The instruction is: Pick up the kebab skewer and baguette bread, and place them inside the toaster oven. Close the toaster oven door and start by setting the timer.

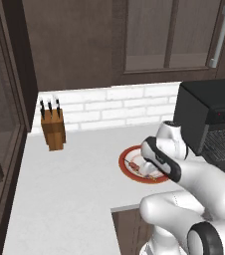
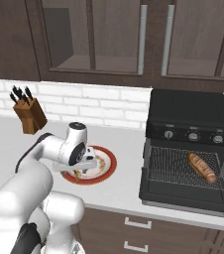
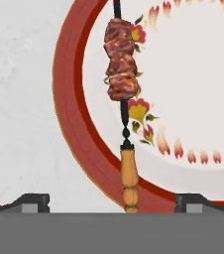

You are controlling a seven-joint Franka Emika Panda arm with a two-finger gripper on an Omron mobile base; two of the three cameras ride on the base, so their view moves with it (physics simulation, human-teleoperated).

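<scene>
My pincer (image 3: 112, 202) stood wide, its two dark fingertips (image 3: 34, 201) well apart and holding nothing. It hung just over the kebab skewer (image 3: 122, 94), whose turned wooden handle lay midway between the tips, though I could not tell whether either tip touched it. The skewer rested on the plate (image 3: 69, 119), a white dish with a red rim and a ring of painted flowers; its meat chunks lay over the white centre, while the handle crossed the red rim. From the right base view, the plate (image 2: 109, 166) sat on the pale counter (image 2: 126, 149), left of the toaster oven (image 2: 188, 119), with my hand low over its near side. The toaster oven door (image 2: 183, 196) lay folded down and open, and the baguette bread (image 2: 201, 167) lay aslant on the wire rack inside, toward the right. Three round dials ran along the oven's front strip; which one was the timer I could not tell. A knife block (image 1: 53, 128) stood far left by the white brick wall.
</scene>
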